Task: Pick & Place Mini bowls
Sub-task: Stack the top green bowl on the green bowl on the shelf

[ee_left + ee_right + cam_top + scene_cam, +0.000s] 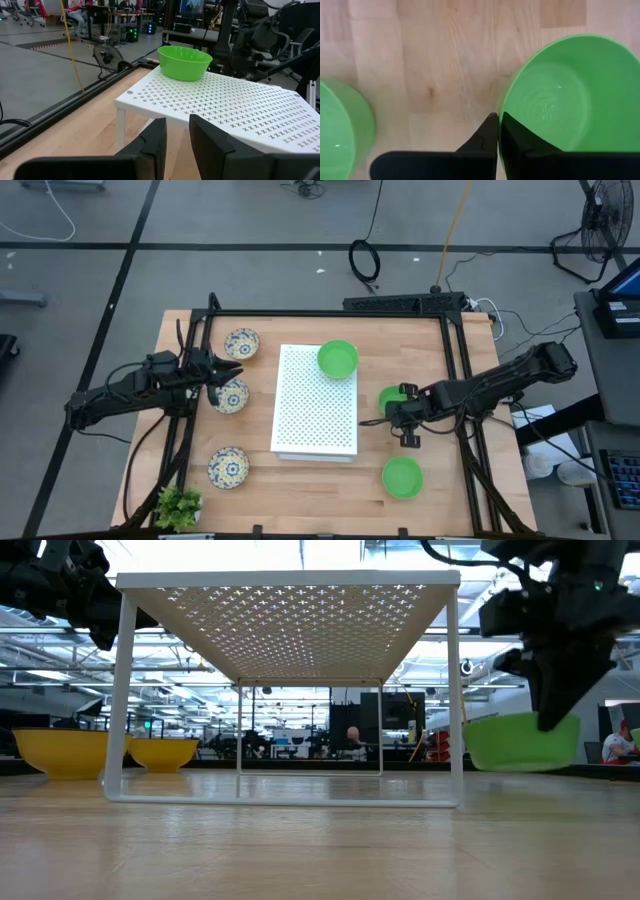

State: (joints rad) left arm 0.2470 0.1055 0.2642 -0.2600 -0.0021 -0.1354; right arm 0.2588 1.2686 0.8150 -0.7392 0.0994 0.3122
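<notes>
While the right gripper (497,131) pinches the rim of a green bowl (392,399) just right of the white perforated board (310,420), its fingers are pressed together with the bowl's wall between them, and the low view shows that bowl tilted and clear of the table (300,490). A second green bowl (338,359) sits on the board's far right corner; a third (402,476) rests on the wood nearer the front. The left gripper (176,137), partly open and empty, hangs by the board's left edge, over the middle of three patterned bowls (229,395), the others being farther back (241,343) and nearer (228,467). A small plant (178,506) occupies the front left corner.
</notes>
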